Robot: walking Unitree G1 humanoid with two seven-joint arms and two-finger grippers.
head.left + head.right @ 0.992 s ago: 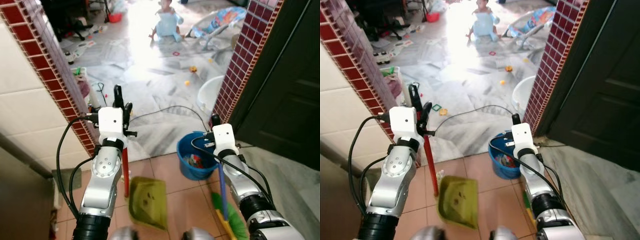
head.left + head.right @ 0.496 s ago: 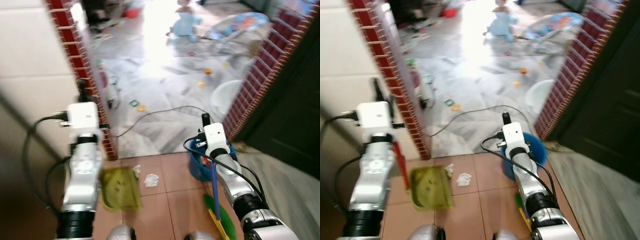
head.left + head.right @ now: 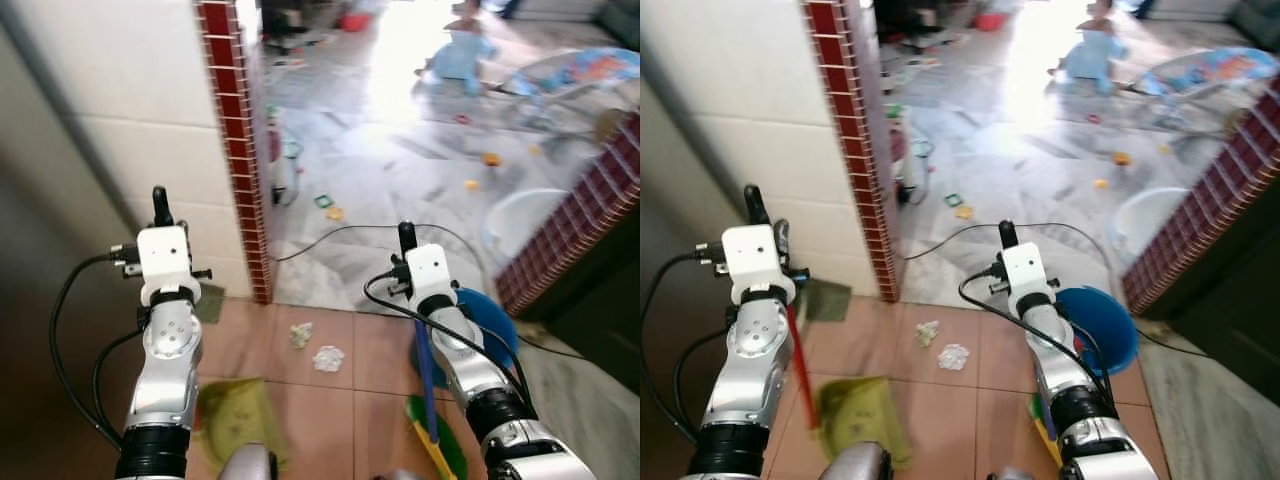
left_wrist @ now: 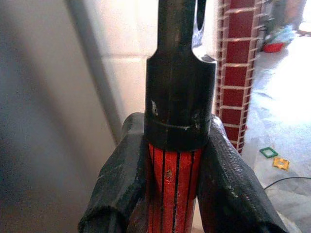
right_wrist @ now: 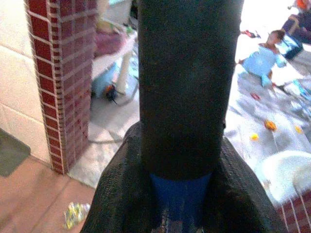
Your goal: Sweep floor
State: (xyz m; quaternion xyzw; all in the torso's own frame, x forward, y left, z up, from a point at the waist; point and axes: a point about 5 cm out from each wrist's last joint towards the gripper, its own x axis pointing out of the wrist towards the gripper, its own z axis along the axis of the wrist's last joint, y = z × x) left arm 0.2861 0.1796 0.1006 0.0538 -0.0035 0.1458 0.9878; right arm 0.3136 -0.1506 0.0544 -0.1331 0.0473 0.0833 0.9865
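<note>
The left gripper (image 4: pixel 177 160) is clenched on the red handle (image 3: pixel 800 365) of the green dustpan (image 3: pixel 862 420), which sits low on the tiled floor (image 3: pixel 940 400) near the robot's feet. The right gripper (image 5: pixel 182 179) is clenched on the blue handle (image 3: pixel 424 350) of the broom (image 3: pixel 435 450), beside the blue bucket (image 3: pixel 1102 328). 2 crumpled scraps (image 3: pixel 316 347) lie on the tiles between the arms, near the brick pillar (image 3: pixel 240 150); a child (image 3: pixel 458 60) sits on the far marble floor.

left gripper (image 4: pixel 175 170) clamped on red handle (image 4: pixel 173 182) | black cap (image 4: pixel 180 116) | brick pillar (image 4: pixel 239 63) behind
</note>
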